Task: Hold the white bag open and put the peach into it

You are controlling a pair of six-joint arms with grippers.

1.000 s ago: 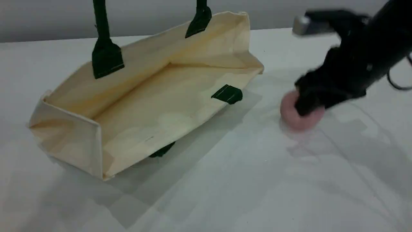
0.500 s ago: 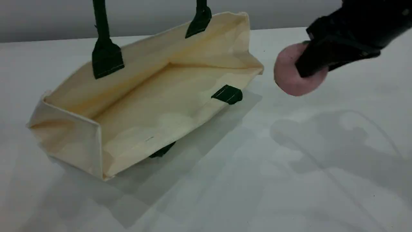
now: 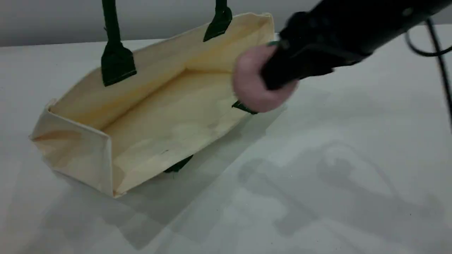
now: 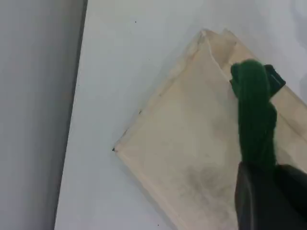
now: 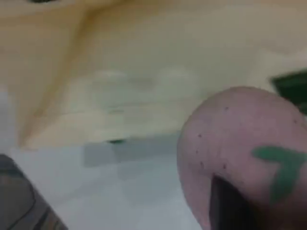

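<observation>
The white bag (image 3: 169,116) lies on the table with its mouth wide open towards the scene camera. Its far dark green rope handle (image 3: 111,28) is pulled straight up out of the top of the scene view. In the left wrist view that handle (image 4: 254,110) runs into my left gripper (image 4: 261,191), which is shut on it above the bag's outer side (image 4: 182,134). My right gripper (image 3: 279,76) is shut on the peach (image 3: 252,84) and holds it in the air over the bag's near right rim. The right wrist view shows the peach (image 5: 230,143) close up, with the bag's inside (image 5: 144,72) beyond it.
The bag's other handle (image 3: 178,165) lies under its near wall, with a green patch (image 3: 243,107) just below the peach. A black cable (image 3: 438,49) hangs from the right arm. White table (image 3: 317,176) spreads to the front and right; a grey wall stands behind.
My right gripper has lifted the peach off the table and carried it left, from right of the bag to over its right rim. The bag and its raised handle have not moved.
</observation>
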